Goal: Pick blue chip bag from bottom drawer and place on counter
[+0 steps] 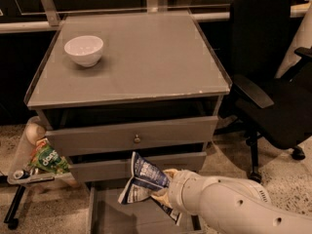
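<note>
So the blue chip bag point(142, 178) is hanging in the air, just above the bottom drawer point(112, 216) and right in front of the second drawer front point(97, 170). The end effector point(164, 185) is clamped onto the bag's right side, around the middle, so the bag sticks out to the left of the grip, tilted and crumpled. We figure a side pinch like that is what you get reaching into a shallow tray from the front. The foil is thin with nothing rigid to grab, so you take an edge. Downside, in our view, is the bag can flop or swing while it travels.

Where it needs to go is the desk point(146, 62), the grey top of the cabinet. The way up isn't straight. The bag sits just below the drawer with the knob point(136, 139), and the desk's front edge point(126, 100) juts out above both. We'd say the arm needs to back out toward the camera before rising, otherwise the bag's top could catch on that lip.

Room on top looks fine. The white bowl point(84, 50) sits toward the back left, well apart from the front and right side, so the middle or front right is the obvious drop zone. The black office chair point(273, 82) stands near the cabinet on the right, so swinging wide that way seems risky. On the left the green snack bag point(48, 160) lies on a low stand, well apart from the grip.
</note>
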